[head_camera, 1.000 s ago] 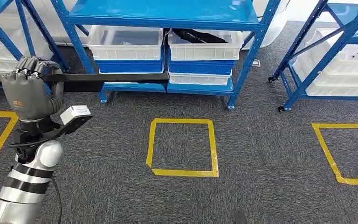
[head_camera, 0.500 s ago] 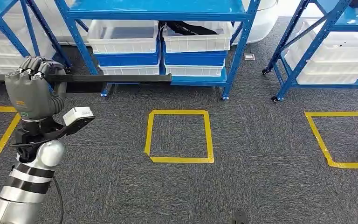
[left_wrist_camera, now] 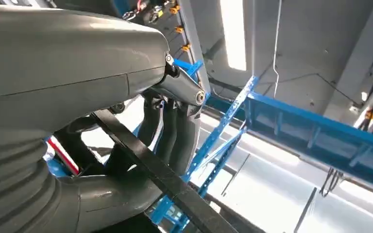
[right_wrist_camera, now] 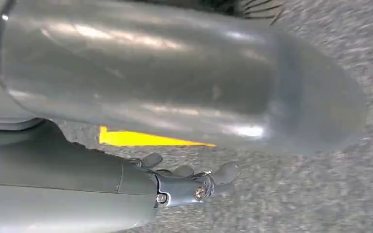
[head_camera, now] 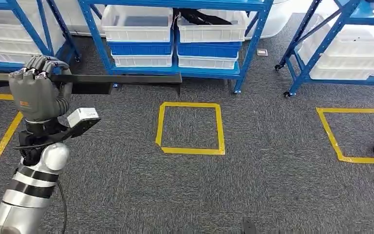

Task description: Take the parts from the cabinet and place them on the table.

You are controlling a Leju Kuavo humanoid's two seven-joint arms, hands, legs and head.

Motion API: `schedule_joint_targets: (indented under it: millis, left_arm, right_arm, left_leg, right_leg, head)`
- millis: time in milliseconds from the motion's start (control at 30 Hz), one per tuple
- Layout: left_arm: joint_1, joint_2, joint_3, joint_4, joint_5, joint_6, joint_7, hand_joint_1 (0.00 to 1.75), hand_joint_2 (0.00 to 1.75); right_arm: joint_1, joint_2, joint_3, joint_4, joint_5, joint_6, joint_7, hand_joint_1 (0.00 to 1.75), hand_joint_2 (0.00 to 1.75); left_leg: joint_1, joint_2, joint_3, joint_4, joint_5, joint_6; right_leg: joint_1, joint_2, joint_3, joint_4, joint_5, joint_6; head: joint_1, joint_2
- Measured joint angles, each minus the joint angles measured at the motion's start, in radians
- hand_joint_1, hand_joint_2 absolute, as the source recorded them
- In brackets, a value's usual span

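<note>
Blue shelves (head_camera: 175,5) with white bins (head_camera: 137,22) stand behind a grey carpet (head_camera: 253,185) marked with yellow tape squares (head_camera: 191,128). A long black bar (head_camera: 126,79) runs level across the shelves' front, its left part clasped in the raised left hand (head_camera: 38,90), fingers (left_wrist_camera: 175,131) curled around it. The right hand (right_wrist_camera: 184,182) is blurred; its state is unclear.

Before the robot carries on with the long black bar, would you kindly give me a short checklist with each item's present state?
1. Left hand grips the long black bar: ok.
2. Bar held level, clear of the grey carpet: ok.
3. Bar's far end clear of the blue metal shelving: cannot tell.
4. Right hand free: cannot tell.
5. Destination table in sight: not ok.
</note>
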Motion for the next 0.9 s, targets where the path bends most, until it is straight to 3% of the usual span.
schedule_joint_targets:
  millis: [33, 67, 100, 167, 200, 267, 300, 333, 367, 400, 467, 500, 533, 567, 600, 667, 700, 733, 767, 833, 867, 900]
  left_arm:
    - [0.001, 0.000, 0.000, 0.000, 0.000, 0.000, -0.001, 1.75, 1.75]
    - [0.002, 0.000, 0.001, 0.000, 0.001, 0.000, -0.001, 1.75, 1.75]
    - [0.001, 0.000, 0.000, 0.000, 0.002, 0.000, -0.002, 1.75, 1.75]
    - [-0.002, -0.001, -0.002, 0.000, 0.004, 0.000, -0.002, 1.75, 1.75]
    - [-0.002, 0.000, -0.002, 0.000, 0.004, -0.001, -0.002, 1.75, 1.75]
    - [-0.002, 0.001, -0.001, 0.000, 0.005, -0.001, -0.002, 1.75, 1.75]
    - [-0.002, 0.001, -0.001, 0.000, 0.005, -0.001, -0.002, 1.75, 1.75]
    - [-0.002, 0.002, -0.001, 0.001, 0.006, -0.001, -0.002, 1.75, 1.75]
    - [-0.001, 0.002, -0.001, 0.003, 0.007, -0.001, -0.002, 1.75, 1.75]
    - [-0.001, 0.002, -0.001, 0.006, 0.008, -0.001, -0.002, 1.75, 1.75]
    - [-0.001, 0.002, -0.002, 0.009, 0.011, -0.001, -0.002, 1.75, 1.75]
    - [-0.002, 0.001, -0.002, 0.009, 0.013, -0.001, -0.002, 1.75, 1.75]
    - [-0.006, 0.000, -0.003, 0.009, 0.014, -0.002, -0.002, 1.75, 1.75]
    - [-0.006, -0.001, -0.004, 0.007, 0.014, -0.003, -0.003, 1.75, 1.75]
    - [-0.008, -0.002, -0.005, 0.008, 0.015, -0.004, -0.003, 1.75, 1.75]
    - [-0.008, -0.002, -0.006, 0.009, 0.016, -0.006, -0.003, 1.75, 1.75]
    - [-0.010, -0.005, -0.006, 0.012, 0.016, -0.008, -0.003, 1.75, 1.75]
    - [-0.014, -0.008, -0.007, 0.012, 0.016, -0.010, -0.003, 1.75, 1.75]
    - [-0.017, -0.009, -0.008, 0.013, 0.016, -0.011, -0.003, 1.75, 1.75]
    - [-0.021, -0.011, -0.008, 0.014, 0.016, -0.018, -0.004, 1.75, 1.75]
    - [-0.021, -0.013, -0.008, 0.015, 0.016, -0.019, -0.004, 1.75, 1.75]
    - [-0.021, -0.015, -0.009, 0.016, 0.016, -0.019, -0.004, 1.75, 1.75]
  right_arm:
    - [-0.004, 0.000, 0.000, -0.002, 0.000, 0.000, 0.000, 0.00, 0.00]
    - [-0.005, -0.003, 0.000, -0.004, 0.001, -0.001, 0.000, 0.00, 0.00]
    - [-0.004, -0.002, 0.000, -0.004, 0.001, -0.001, 0.000, 0.00, 0.00]
    - [-0.004, -0.003, 0.000, -0.004, 0.002, -0.001, 0.000, 0.00, 0.00]
    - [-0.005, -0.002, -0.001, -0.004, 0.002, -0.001, 0.000, 0.00, 0.00]
    - [-0.004, -0.002, -0.001, -0.005, 0.002, -0.001, 0.000, 0.00, 0.00]
    - [-0.004, -0.001, -0.001, -0.005, 0.002, -0.001, 0.000, 0.00, 0.00]
    - [-0.004, 0.000, -0.001, -0.005, 0.002, -0.001, 0.000, 0.00, 0.00]
    - [-0.003, 0.000, -0.001, -0.005, 0.002, -0.001, 0.000, 0.00, 0.00]
    - [-0.002, 0.000, -0.002, -0.005, 0.002, -0.001, 0.000, 0.00, 0.00]
    - [-0.002, 0.001, -0.004, -0.005, 0.003, -0.001, 0.000, 0.00, 0.00]
    - [-0.003, 0.001, -0.007, -0.005, 0.003, -0.001, 0.000, 0.00, 0.00]
    - [-0.003, -0.001, -0.009, -0.005, 0.004, -0.001, 0.000, 0.00, 0.00]
    - [-0.004, 0.001, -0.009, -0.005, 0.007, -0.001, 0.000, 0.00, 0.00]
    - [-0.005, 0.000, -0.010, -0.005, 0.009, -0.002, 0.000, 0.00, 0.00]
    - [0.000, 0.001, -0.014, -0.005, 0.010, -0.001, 0.000, 0.00, 0.00]
    - [0.004, 0.001, -0.016, -0.005, 0.010, -0.002, 0.000, 0.00, 0.00]
    - [0.005, 0.002, -0.016, -0.005, 0.011, -0.002, 0.000, 0.00, 0.00]
    - [0.007, 0.005, -0.016, -0.005, 0.011, -0.002, 0.002, 0.00, 0.00]
    - [0.006, 0.006, -0.017, -0.005, 0.012, -0.002, 0.001, 0.00, 0.00]
    - [0.005, 0.006, -0.018, -0.005, 0.013, -0.002, 0.000, 0.00, 0.00]
    - [0.005, 0.006, -0.018, -0.005, 0.013, -0.002, 0.000, 0.00, 0.00]
  left_leg:
    - [-0.001, 0.000, -0.008, 0.001, 0.013, -0.006]
    - [0.001, 0.004, -0.006, -0.001, 0.026, -0.013]
    - [0.004, 0.007, 0.002, -0.015, 0.040, -0.020]
    - [0.009, 0.005, 0.005, -0.041, 0.074, -0.039]
    - [0.013, 0.003, -0.007, -0.035, 0.050, -0.040]
    - [0.013, 0.001, -0.027, 0.057, -0.105, -0.044]
    - [0.013, 0.000, -0.036, 0.130, -0.168, -0.048]
    - [0.013, -0.001, -0.044, 0.208, -0.203, -0.053]
    - [0.015, -0.001, -0.045, 0.276, -0.201, -0.058]
    - [0.018, -0.001, -0.032, 0.307, -0.169, -0.062]
    - [0.027, 0.000, 0.047, 0.254, -0.103, -0.069]
    - [0.033, 0.000, 0.113, 0.180, -0.105, -0.072]
    - [0.034, -0.003, 0.174, 0.095, -0.166, -0.078]
    - [0.024, -0.011, 0.215, 0.023, -0.193, -0.068]
    - [0.018, -0.008, 0.206, 0.016, -0.198, -0.058]
    - [0.005, -0.005, 0.191, 0.014, -0.180, -0.031]
    - [0.009, -0.001, 0.168, 0.004, -0.162, -0.017]
    - [0.009, -0.001, 0.165, 0.005, -0.147, -0.009]
    - [0.009, 0.000, 0.147, 0.003, -0.132, 0.003]
    - [0.007, 0.000, 0.112, 0.003, -0.104, 0.006]
    - [0.006, 0.000, 0.095, 0.003, -0.090, 0.005]
    - [0.006, 0.001, 0.077, 0.003, -0.076, 0.003]
  right_leg:
    - [0.005, -0.001, 0.086, -0.120, -0.071, -0.023]
    - [0.011, -0.001, 0.116, -0.187, -0.095, -0.025]
    - [0.014, 0.002, 0.096, -0.187, -0.082, -0.026]
    - [0.017, 0.001, 0.082, -0.190, -0.062, -0.045]
    - [-0.002, -0.001, 0.073, -0.196, -0.039, -0.051]
    - [0.002, -0.003, 0.052, -0.197, -0.008, -0.068]
    - [0.002, -0.005, 0.035, -0.196, 0.007, -0.068]
    - [0.003, -0.005, 0.018, -0.194, 0.021, -0.067]
    - [0.003, -0.006, -0.001, -0.193, 0.035, -0.065]
    - [0.003, -0.007, -0.021, -0.191, 0.048, -0.061]
    - [-0.001, -0.007, -0.057, -0.181, 0.068, -0.051]
    - [-0.002, -0.007, -0.071, -0.171, 0.074, -0.046]
    - [0.000, -0.006, -0.085, -0.162, 0.078, -0.040]
    - [0.004, -0.007, -0.093, -0.153, 0.083, -0.034]
    - [0.003, -0.007, -0.099, -0.154, 0.097, -0.020]
    - [-0.006, -0.005, -0.108, -0.164, 0.119, -0.002]
    - [-0.004, -0.001, -0.118, -0.157, 0.121, 0.004]
    - [-0.006, 0.000, -0.139, -0.136, 0.084, 0.000]
    - [-0.005, 0.000, -0.165, -0.083, 0.018, -0.011]
    - [-0.008, 0.000, -0.194, 0.066, -0.080, -0.019]
    - [-0.009, 0.000, -0.200, 0.127, -0.094, -0.013]
    - [-0.008, 0.000, -0.194, 0.160, -0.083, -0.003]
  head:
    - [0.000, 0.000]
    - [-0.008, 0.000]
    - [-0.008, 0.000]
    - [0.001, 0.000]
    - [0.000, 0.000]
    - [-0.007, 0.000]
    - [-0.006, 0.000]
    - [-0.008, 0.000]
    - [-0.007, 0.000]
    - [-0.007, 0.000]
    - [-0.007, 0.000]
    - [-0.008, 0.000]
    - [-0.009, 0.000]
    - [-0.005, 0.000]
    - [-0.002, 0.000]
    - [-0.003, 0.000]
    - [-0.003, 0.000]
    - [-0.005, 0.000]
    - [0.005, 0.000]
    - [0.005, 0.000]
    - [0.006, 0.000]
    - [0.006, 0.000]
